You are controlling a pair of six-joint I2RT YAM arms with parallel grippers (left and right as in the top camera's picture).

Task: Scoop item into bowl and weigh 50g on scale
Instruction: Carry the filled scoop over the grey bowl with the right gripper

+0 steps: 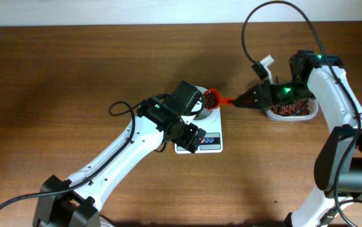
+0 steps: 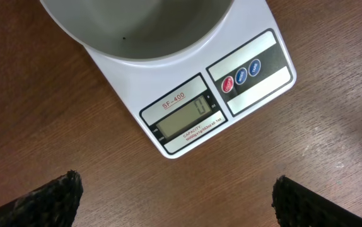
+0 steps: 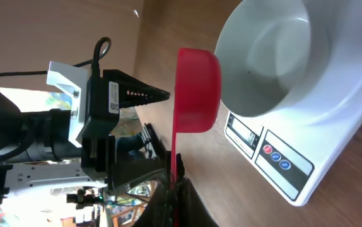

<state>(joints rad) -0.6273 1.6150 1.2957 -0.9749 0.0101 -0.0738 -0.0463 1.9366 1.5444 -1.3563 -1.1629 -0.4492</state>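
1. The right gripper (image 1: 236,101) is clamped on the red scoop (image 1: 213,98) by its handle. The scoop's heaped with beans (image 1: 212,99), just beside the bowl (image 3: 275,57) rim, maybe touching, hard to tell.
2. The left gripper (image 2: 181,205) hangs wide open above the scale (image 2: 187,113) front.
3. The bowl sits on the scale.

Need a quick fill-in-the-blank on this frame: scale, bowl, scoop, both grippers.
1. The scale display reads ____.
2. The bowl sits on the ____.
3. The right gripper is shut on the handle of the red ____.
4. The left gripper hangs over the table with its jaws ____.
Missing words: 0; scale; scoop; open.
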